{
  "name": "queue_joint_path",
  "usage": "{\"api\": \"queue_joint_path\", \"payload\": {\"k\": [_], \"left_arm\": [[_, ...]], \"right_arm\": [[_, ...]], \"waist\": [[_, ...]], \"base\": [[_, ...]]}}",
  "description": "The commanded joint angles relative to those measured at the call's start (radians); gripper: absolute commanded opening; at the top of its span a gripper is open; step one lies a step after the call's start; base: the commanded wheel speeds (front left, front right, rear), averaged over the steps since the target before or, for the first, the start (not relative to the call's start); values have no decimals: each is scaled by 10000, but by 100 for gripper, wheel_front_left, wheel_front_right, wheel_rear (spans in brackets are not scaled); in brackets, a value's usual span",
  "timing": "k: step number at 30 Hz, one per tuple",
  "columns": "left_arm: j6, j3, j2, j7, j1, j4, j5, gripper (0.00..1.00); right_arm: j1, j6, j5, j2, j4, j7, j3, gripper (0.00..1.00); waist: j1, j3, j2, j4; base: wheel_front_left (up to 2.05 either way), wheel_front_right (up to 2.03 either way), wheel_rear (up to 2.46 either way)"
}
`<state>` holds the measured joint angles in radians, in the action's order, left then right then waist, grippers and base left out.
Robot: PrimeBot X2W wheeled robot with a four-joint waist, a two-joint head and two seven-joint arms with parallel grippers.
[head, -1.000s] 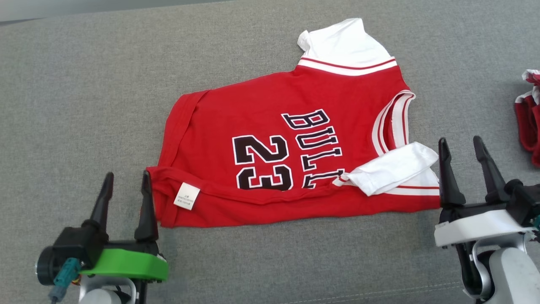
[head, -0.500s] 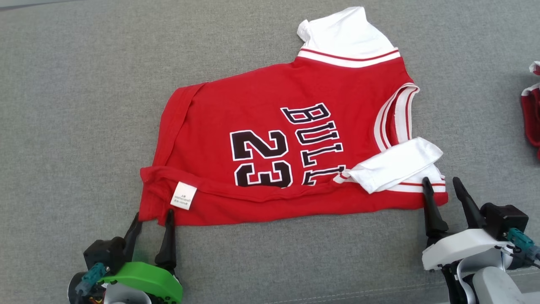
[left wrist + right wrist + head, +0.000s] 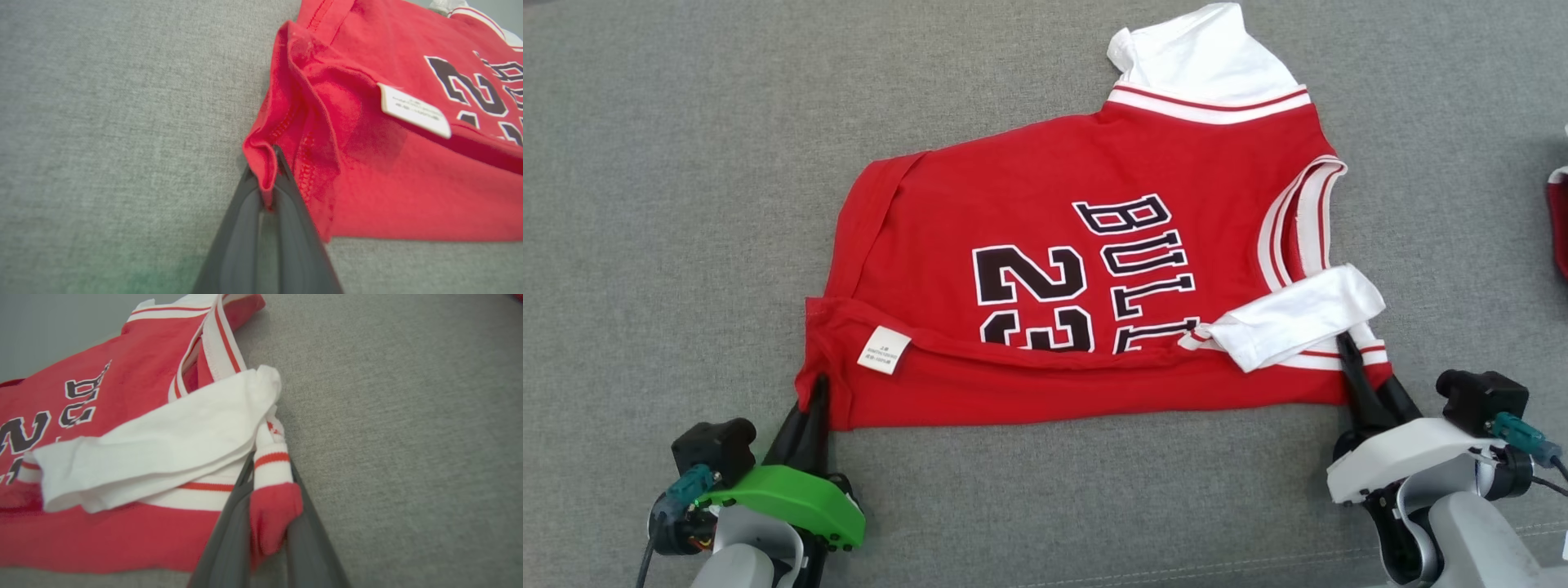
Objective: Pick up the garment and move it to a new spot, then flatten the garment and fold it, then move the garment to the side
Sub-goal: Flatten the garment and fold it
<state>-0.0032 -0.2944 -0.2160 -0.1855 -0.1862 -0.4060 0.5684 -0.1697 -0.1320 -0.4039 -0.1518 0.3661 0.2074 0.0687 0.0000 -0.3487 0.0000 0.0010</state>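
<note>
A red jersey [image 3: 1045, 204] with white sleeves and black "BULLS 23" print lies spread on the grey surface [image 3: 670, 163], its near edge folded over with a white tag [image 3: 884, 349] showing. My left gripper [image 3: 815, 394] is shut on the jersey's near left corner [image 3: 261, 163], the red hem pinched between its dark fingers [image 3: 249, 228]. My right gripper [image 3: 1357, 359] is shut on the near right corner [image 3: 271, 490], where red fabric and a red-and-white stripe bunch between its fingers. A white sleeve [image 3: 155, 437] lies folded over that corner.
Another red and white garment [image 3: 1558, 220] pokes in at the right edge of the head view. Bare grey surface stretches to the left of the jersey and along the near side between my two arms.
Both grippers were open a second ago beside the jersey's near corners. They came onto the corners and closed on the fabric, which has puckered. The head camera tilted a little.
</note>
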Motion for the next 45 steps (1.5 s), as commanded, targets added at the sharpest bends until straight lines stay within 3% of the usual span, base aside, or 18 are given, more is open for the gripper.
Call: {"api": "queue_joint_path", "payload": {"k": [1, 9, 15, 23, 27, 28, 29, 34, 40, 45], "left_arm": [[30, 2, -121, 31, -110, -31, -50, 0], [730, 384, -917, 360, 489, 2841, -326, 0], [1498, 408, -1149, 1415, 1833, 4919, -165, 0], [1983, 308, -1003, 2160, 3083, 5710, 342, 0], [1847, 153, -903, 2332, 3061, 5334, 486, 0], [1795, 111, -871, 2332, 2969, 5174, 502, 41], [1755, 72, -808, 2257, 2851, 5052, 534, 100], [1748, 101, -619, 1552, 2528, 4468, 232, 100], [1901, 424, -454, 66, 1899, 4476, -322, 100], [2007, 682, -573, -533, 1274, 4624, -900, 100]], "right_arm": [[-22, 25, -137, -110, -91, -23, -77, 0], [853, 24, -514, -364, -2914, -1013, -909, 0], [2301, 24, -367, 244, -4488, -2112, -1656, 0], [3260, 24, -291, 778, -4616, -2434, -2116, 0], [2877, 24, -99, 823, -3953, -2184, -2049, 2], [2776, 24, 21, 795, -3729, -2120, -2022, 49], [2682, 22, 102, 752, -3547, -2030, -2003, 100], [2309, 19, 674, 662, -3237, -1223, -2224, 100], [1808, 18, 1477, 629, -3988, -302, -2606, 100], [1229, 18, 1920, 618, -4618, -132, -2272, 100]], "waist": [[0, -5, 0, 10], [0, 31, 0, 19], [0, 106, 0, 118], [0, 74, 0, 161], [0, 47, 0, 142], [0, 57, 0, 143], [0, 62, 0, 143], [0, 166, 0, 105], [0, 257, 0, 24], [0, 391, 0, -26]], "base": [[0, 0, 0], [0, 0, 0], [0, 0, 0], [0, 0, 0], [0, 0, 0], [0, 0, 0], [0, 0, 0], [0, 0, 0], [0, 0, 0], [0, 0, 0]]}}
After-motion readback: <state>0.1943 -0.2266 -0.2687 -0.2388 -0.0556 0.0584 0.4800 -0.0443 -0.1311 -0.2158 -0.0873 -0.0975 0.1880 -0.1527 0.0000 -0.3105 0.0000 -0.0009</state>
